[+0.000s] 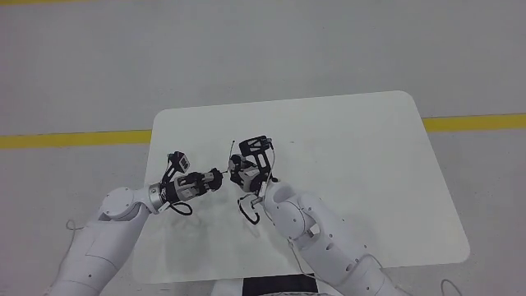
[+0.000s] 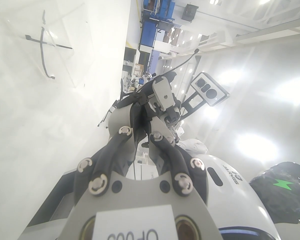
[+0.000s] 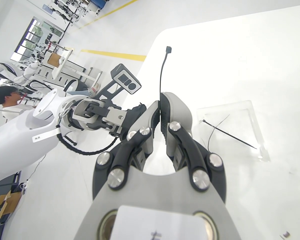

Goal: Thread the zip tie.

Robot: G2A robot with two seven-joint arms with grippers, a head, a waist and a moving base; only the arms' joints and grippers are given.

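- While my right gripper [image 3: 160, 96] is hovering over the left part of the table [image 1: 370, 131], its pads are clamping tight on the black zip tie [image 3: 161, 73].
- The strap is sticking straight out from between those pads, bowing slightly. The head [image 3: 168, 49] is sitting at the free end, touching nothing.
- In the top view the strap is showing as a thin dark line just past the two grippers.
- My left gripper [image 2: 137, 101] is pointing nose-to-nose at the right one, just beside its tips. I can't tell whether they're touching.
- Left pads are pressing together as well. Whether they're pinching the tie's tail end, I can't tell: the tips are hiding it.
- A clear tray [image 3: 225, 106] is lying flat on the table beyond my right gripper, well apart from the held tie.
- Inside that tray a straight black spare tie [image 3: 230, 134] and a thinner curved strand [image 3: 210, 138] are lying crossed, and I'm touching neither.
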